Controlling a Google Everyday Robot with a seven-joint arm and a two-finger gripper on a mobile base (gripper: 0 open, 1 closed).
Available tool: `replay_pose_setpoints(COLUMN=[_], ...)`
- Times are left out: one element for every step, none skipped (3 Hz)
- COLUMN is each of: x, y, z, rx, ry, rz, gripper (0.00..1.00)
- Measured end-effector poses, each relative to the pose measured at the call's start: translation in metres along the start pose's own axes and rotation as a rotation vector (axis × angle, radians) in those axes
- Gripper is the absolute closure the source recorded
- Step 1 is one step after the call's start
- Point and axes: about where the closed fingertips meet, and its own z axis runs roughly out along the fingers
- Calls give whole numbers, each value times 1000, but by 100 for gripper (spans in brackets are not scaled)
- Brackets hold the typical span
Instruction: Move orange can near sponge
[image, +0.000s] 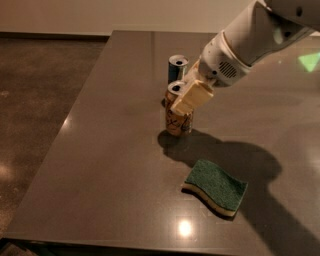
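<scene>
The orange can, orange-brown with pale swirls and a silver top, stands upright near the middle of the dark table. My gripper is shut on the orange can's upper part, with a cream finger across its front. The arm reaches in from the upper right. The sponge, dark green over yellow foam, lies flat to the lower right of the can, roughly one can height away.
A slim blue and silver can stands just behind the orange can. The table's left edge drops to a brown floor. The front edge runs along the bottom of the view.
</scene>
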Motion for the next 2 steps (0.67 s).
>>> replay_pose_setpoints(x=[27,52], y=[-5,-7], z=[-16,-29], rx=[32,53], ry=[19,32], rz=[39,77], gripper=[100,100])
